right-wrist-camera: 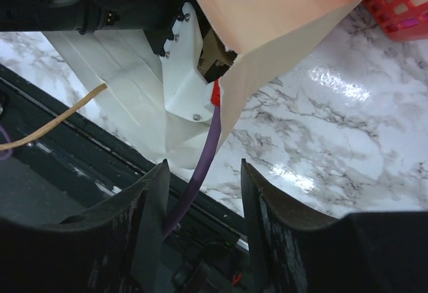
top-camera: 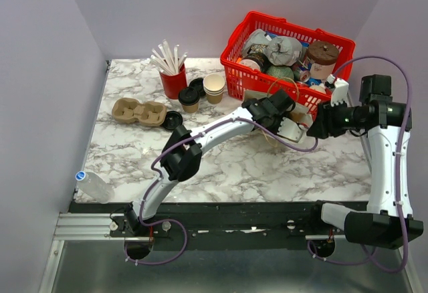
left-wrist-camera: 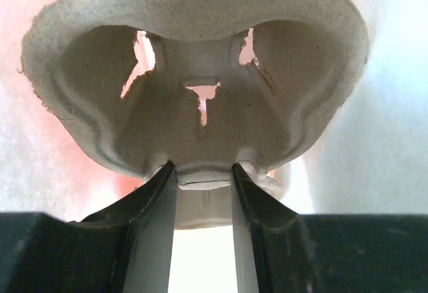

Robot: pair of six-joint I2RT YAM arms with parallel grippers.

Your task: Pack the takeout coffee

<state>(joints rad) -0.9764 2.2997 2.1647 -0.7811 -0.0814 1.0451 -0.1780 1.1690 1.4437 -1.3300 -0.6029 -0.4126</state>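
Note:
The takeout coffee [top-camera: 190, 99], a small brown cup with a black lid on it, stands at the back of the table beside the red cup of straws [top-camera: 173, 79]. My left gripper [top-camera: 279, 110] reaches far right and is shut on the edge of a pulp cup carrier [left-wrist-camera: 194, 79], held at the mouth of a paper bag [top-camera: 298, 123]. In the left wrist view its fingers [left-wrist-camera: 159, 199] pinch the carrier's rim. My right gripper [top-camera: 315, 124] is open and empty just right of the bag. The bag's edge [right-wrist-camera: 267, 25] hangs beyond its fingers [right-wrist-camera: 150, 206].
A second pulp carrier [top-camera: 138, 112] lies at the left. Stacked cream cups [top-camera: 214, 87] and loose black lids [top-camera: 174, 120] sit near the coffee. A red basket [top-camera: 235, 45] of clutter stands at the back right. A plastic bottle [top-camera: 93, 187] stands at the front left.

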